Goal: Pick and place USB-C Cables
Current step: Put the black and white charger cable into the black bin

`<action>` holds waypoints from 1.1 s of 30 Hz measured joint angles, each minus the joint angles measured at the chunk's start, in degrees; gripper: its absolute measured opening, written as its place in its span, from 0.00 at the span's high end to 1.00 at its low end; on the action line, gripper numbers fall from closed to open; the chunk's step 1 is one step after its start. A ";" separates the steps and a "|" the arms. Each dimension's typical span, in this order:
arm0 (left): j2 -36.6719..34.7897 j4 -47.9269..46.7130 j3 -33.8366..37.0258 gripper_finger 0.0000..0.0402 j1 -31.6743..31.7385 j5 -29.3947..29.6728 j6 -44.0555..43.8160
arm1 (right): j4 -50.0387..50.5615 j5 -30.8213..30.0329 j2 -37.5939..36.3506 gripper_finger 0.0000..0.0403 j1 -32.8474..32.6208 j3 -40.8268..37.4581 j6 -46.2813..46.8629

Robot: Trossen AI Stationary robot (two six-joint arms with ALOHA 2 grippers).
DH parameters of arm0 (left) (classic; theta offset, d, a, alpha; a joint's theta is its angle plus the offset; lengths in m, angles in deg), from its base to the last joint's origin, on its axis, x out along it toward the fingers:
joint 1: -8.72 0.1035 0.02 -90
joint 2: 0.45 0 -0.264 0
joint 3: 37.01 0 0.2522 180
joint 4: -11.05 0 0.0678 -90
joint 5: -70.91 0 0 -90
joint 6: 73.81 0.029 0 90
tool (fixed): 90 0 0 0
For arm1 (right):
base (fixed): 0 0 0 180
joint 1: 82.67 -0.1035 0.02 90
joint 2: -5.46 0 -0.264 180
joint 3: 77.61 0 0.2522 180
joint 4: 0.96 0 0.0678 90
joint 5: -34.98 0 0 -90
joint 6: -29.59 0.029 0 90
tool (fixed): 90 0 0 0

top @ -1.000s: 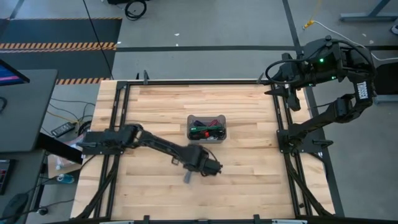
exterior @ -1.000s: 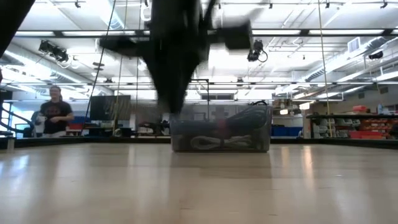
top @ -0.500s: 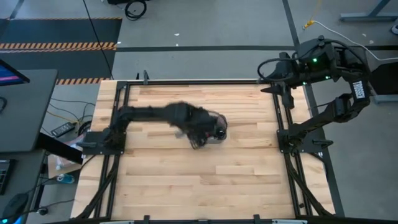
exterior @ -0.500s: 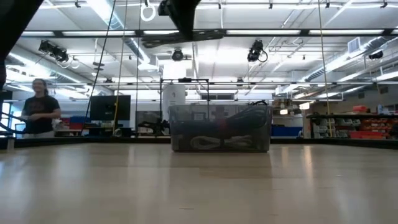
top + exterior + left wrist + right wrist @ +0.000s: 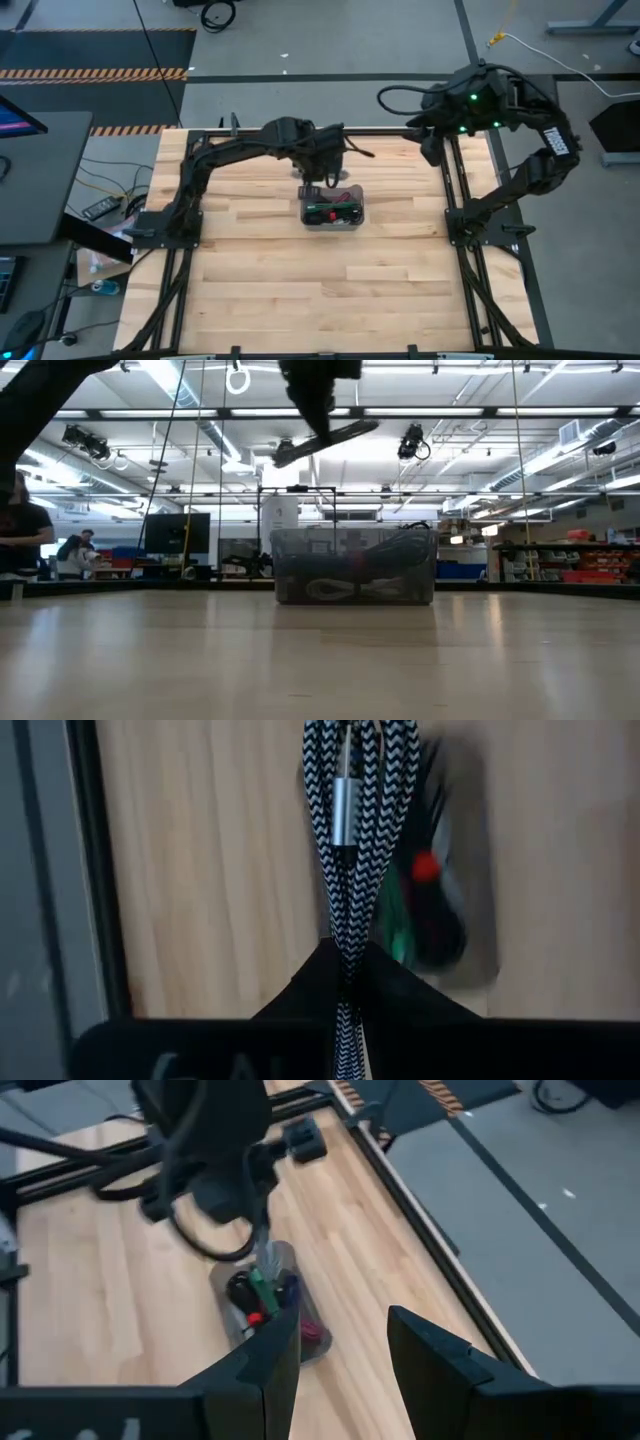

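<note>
Left arm's got a cable dangling over the bin, drop-off step by the look of it

The wooden table [image 5: 260, 290] is mostly bare, with the small clear bin [image 5: 333, 207] near its middle already holding several USB-C cables [image 5: 335, 212]: green, black and a red bit show. The right arm waits at the table's far right corner, its right pincer [image 5: 340, 1342] spread and carrying nothing. The left pincer [image 5: 322, 165] hangs just behind the bin, clenched on a black-and-white braided cable [image 5: 352, 840] that droops from its tips. Looks like the carry-to-bin step; next it probably needs to line up over the bin's opening, come down a bit and let go, so the loop doesn't catch the rim.
</note>
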 joint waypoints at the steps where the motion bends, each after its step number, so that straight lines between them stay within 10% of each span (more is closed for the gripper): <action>1: 0.00 2.20 0.00 0.94 0.18 -1.28 0.97 | -0.14 -0.14 0.41 0.61 0.14 0.02 0.08; 33: 5.51 26.83 25.02 0.94 0.10 -12.57 -1.35 | -1.58 -0.97 -2.32 0.61 7.34 0.02 -1.93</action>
